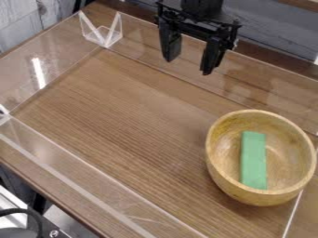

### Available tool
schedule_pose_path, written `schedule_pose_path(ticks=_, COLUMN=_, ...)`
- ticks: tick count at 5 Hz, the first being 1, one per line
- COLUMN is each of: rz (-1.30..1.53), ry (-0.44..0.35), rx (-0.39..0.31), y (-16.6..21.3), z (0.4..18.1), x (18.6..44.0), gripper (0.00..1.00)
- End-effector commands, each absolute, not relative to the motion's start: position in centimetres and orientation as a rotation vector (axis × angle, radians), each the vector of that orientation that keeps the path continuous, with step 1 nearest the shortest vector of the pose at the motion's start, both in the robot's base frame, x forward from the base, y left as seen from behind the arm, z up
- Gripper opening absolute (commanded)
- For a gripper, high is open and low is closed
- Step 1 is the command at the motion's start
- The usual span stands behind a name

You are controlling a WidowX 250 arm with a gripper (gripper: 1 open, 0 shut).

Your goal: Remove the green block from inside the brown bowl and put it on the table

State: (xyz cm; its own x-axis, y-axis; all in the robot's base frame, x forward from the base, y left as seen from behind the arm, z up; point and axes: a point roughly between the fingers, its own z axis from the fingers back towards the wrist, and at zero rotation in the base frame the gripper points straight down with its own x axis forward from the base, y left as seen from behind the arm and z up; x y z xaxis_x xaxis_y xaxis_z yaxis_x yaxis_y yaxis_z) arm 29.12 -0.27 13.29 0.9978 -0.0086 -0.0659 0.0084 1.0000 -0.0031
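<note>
The green block (pixel 255 157) lies flat inside the brown bowl (pixel 221 158), which stands on the table (pixel 125 121) at the right front. My gripper (pixel 188 54) hangs over the table's far middle, well behind and to the left of the bowl. It points downward with its dark fingers (pixel 166 46) spread apart and nothing between them.
Low clear acrylic walls (pixel 50 153) border the tabletop on the left, front and back. A clear angled bracket (pixel 99 30) stands at the far left corner. The bowl sits close to the right front corner.
</note>
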Motion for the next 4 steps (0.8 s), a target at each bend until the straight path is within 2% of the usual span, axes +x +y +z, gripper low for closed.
schedule_pose_path(ticks=1, rz=0.038, ry=0.074, rx=-0.017, y=-2.2, z=12.7, x=28.3, gripper=1.00)
schedule_pose_path(ticks=2, rz=0.084, ry=0.094, rx=-0.043, y=-5.1, z=11.3, x=26.8, gripper=1.00)
schedule_pose_path(ticks=4, rz=0.119, ry=0.030, rx=-0.070, y=-10.7, z=10.0, x=25.6, gripper=1.00)
